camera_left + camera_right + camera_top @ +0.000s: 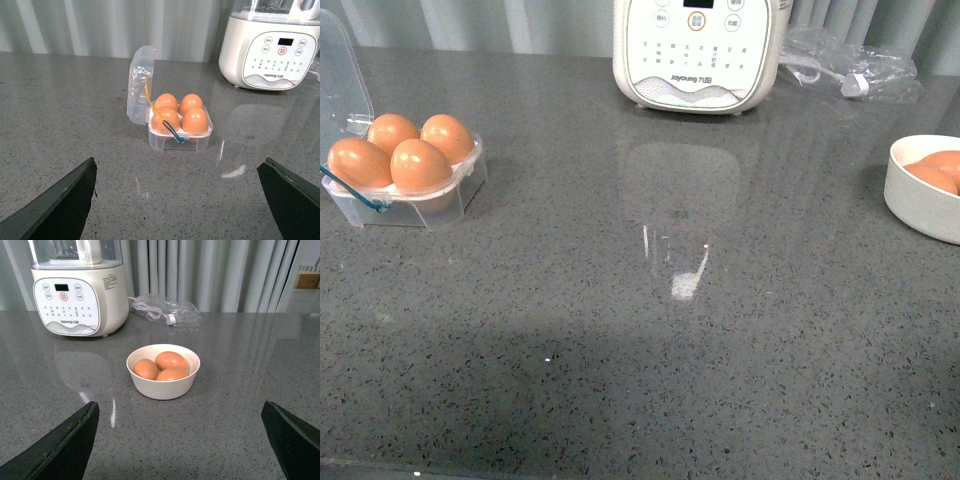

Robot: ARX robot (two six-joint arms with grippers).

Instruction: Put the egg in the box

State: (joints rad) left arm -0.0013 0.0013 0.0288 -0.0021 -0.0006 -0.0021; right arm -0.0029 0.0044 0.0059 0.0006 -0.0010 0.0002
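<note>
Fingers [60,205] of the left gripper [180,162] stand spread wide, grasping nothing; the right gripper [180,407] is equally released and empty. Straight ahead of the left one sits the box [172,144], its lid [139,82] hinged back, all four cells filled with brown eggs [166,102] standing on end. The egg [195,120] is apparently among them. Ahead of the right gripper, well apart from the box, the white bowl [162,386] holds three more eggs [171,360]

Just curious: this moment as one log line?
box: full, lid up | bowl: three eggs | left gripper: open | right gripper: open
</note>
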